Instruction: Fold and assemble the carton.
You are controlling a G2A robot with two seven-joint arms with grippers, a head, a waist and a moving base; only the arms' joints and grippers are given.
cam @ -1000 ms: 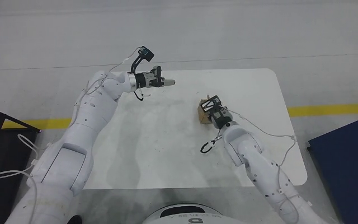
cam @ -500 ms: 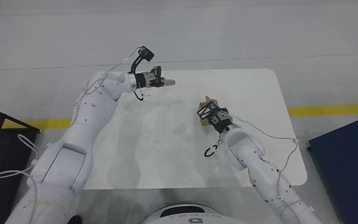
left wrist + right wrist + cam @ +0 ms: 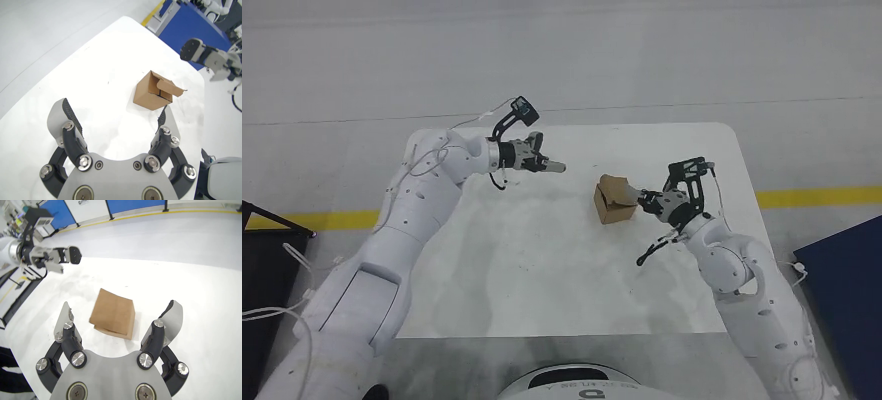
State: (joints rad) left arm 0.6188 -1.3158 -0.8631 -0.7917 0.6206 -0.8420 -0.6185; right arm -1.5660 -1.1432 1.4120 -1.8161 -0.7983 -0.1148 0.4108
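Top view: the carton [image 3: 614,199] stands on the table [image 3: 542,270] right of centre in the frame. The right gripper [image 3: 647,200] is just beside its right face. The left gripper [image 3: 554,167] is up and to the left, well apart from it. Neither gripper holds anything. Left wrist view: the left gripper [image 3: 115,107] has its fingers spread wide, and the carton [image 3: 151,94] lies beyond them with its unfinished end facing the camera. One flap juts outward, untucked, over two inner flaps that meet at a seam. The exposed part of the interior holds nothing; the rest is hidden by the flaps. The right gripper [image 3: 205,62] hangs beyond the carton, apart from it. Right wrist view: the right gripper [image 3: 119,305] is likewise spread, with the carton's [image 3: 113,315] closed faces directly ahead of its fingers. The left gripper [image 3: 66,259] is farther off. Hazards, as judged: the carton looks light and is unbraced, so a one-sided push on the flap would probably slide or tip it. A squeeze across the thin walls could crush them. The loose flap could crease or spring back out if it is pressed off-line.
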